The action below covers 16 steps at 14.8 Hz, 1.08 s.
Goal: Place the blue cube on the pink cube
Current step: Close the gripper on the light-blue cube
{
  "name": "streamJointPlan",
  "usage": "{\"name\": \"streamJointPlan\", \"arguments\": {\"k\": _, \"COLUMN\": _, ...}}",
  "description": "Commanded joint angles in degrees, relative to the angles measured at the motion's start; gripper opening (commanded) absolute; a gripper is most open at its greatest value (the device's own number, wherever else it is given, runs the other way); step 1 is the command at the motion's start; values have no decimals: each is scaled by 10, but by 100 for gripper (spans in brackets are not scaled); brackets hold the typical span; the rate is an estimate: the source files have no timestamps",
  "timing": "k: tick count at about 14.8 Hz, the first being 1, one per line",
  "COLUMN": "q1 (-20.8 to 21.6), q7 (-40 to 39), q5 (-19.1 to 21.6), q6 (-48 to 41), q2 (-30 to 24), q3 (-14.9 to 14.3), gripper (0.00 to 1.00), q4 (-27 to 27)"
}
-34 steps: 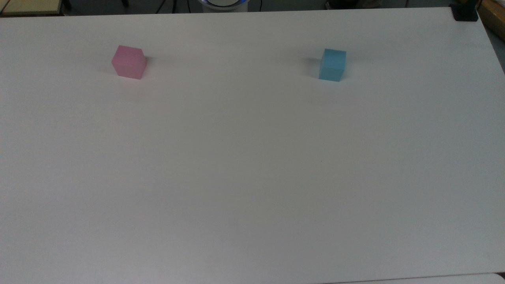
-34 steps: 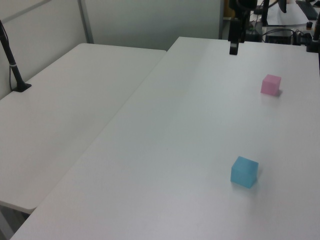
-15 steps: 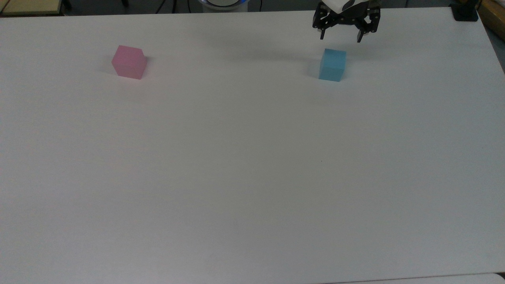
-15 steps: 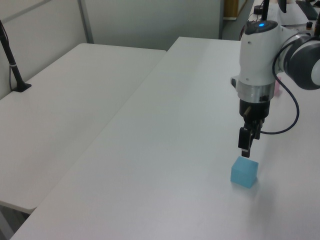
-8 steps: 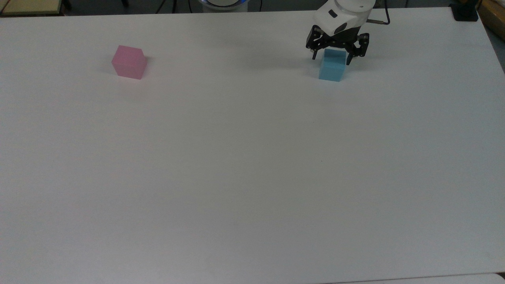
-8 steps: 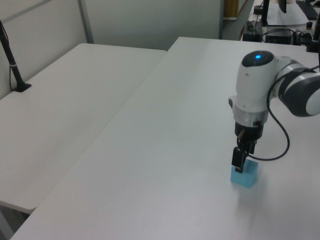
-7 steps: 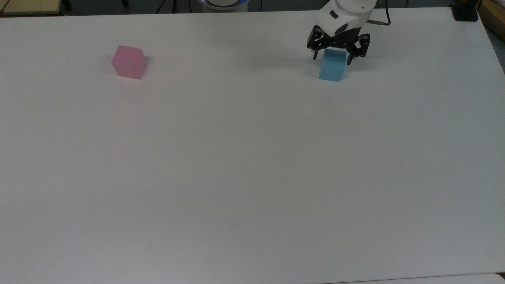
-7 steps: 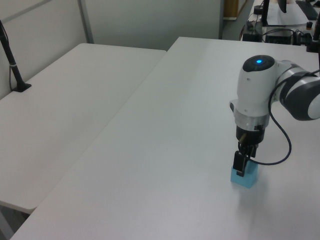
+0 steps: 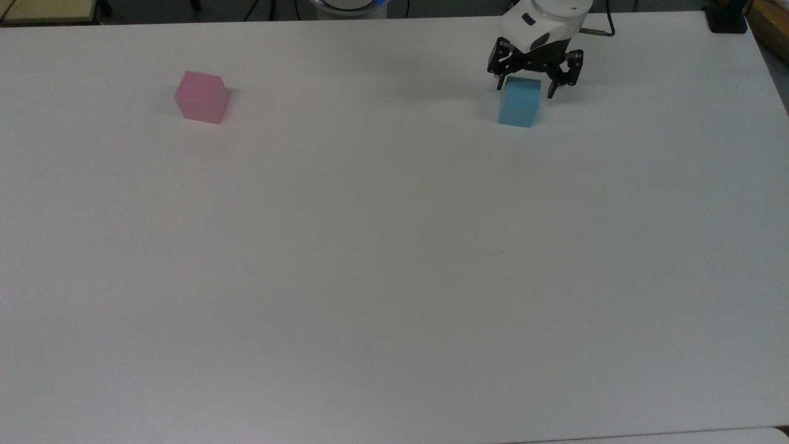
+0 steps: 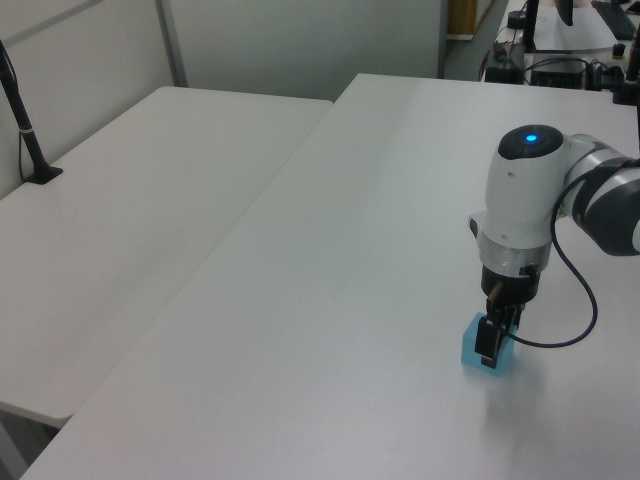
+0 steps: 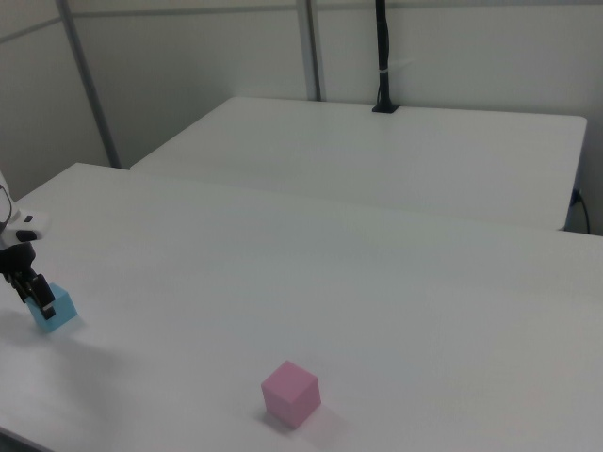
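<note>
On white table (image 9: 394, 277), top view: near stretch bare as we see it; further back, blue cube (image 9: 519, 103) toward top view's right, pink cube (image 9: 201, 97) well apart toward top view's left, both resting on tabletop. Behind blue cube, gripper (image 9: 532, 86) lowered over it, jaws apart, one finger each side. We cannot tell whether fingers touch cube. In left view, gripper (image 10: 490, 343) covers part of blue cube (image 10: 472, 351)

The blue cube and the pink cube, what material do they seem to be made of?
The blue cube looks like matte foam or soft plastic: flat even colour, no gloss, no grain, no print. The pink cube has the same dull, plain faces, with slightly pale, soft-looking edges, so probably the same material. Painted wood cannot be ruled out from the look alone.
</note>
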Motion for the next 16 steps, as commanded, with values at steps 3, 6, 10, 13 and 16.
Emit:
{"name": "streamJointPlan", "arguments": {"k": 3, "q1": -2, "q7": 17, "q5": -24, "q6": 34, "q2": 1, "q3": -5, "gripper": 97, "q4": -17}}
{"name": "streamJointPlan", "arguments": {"k": 6, "q1": -2, "q7": 16, "q5": -25, "q6": 39, "q2": 9, "q3": -5, "gripper": 97, "q4": -15}}
{"name": "streamJointPlan", "arguments": {"k": 10, "q1": -8, "q7": 17, "q5": -39, "q6": 42, "q2": 16, "q3": -5, "gripper": 66, "q4": -14}}
{"name": "streamJointPlan", "arguments": {"k": 13, "q1": -10, "q7": 13, "q5": -39, "q6": 51, "q2": 16, "q3": -5, "gripper": 21, "q4": -13}}
{"name": "streamJointPlan", "arguments": {"k": 16, "q1": -11, "q7": 10, "q5": -39, "q6": 47, "q2": 10, "q3": -5, "gripper": 18, "q4": -13}}
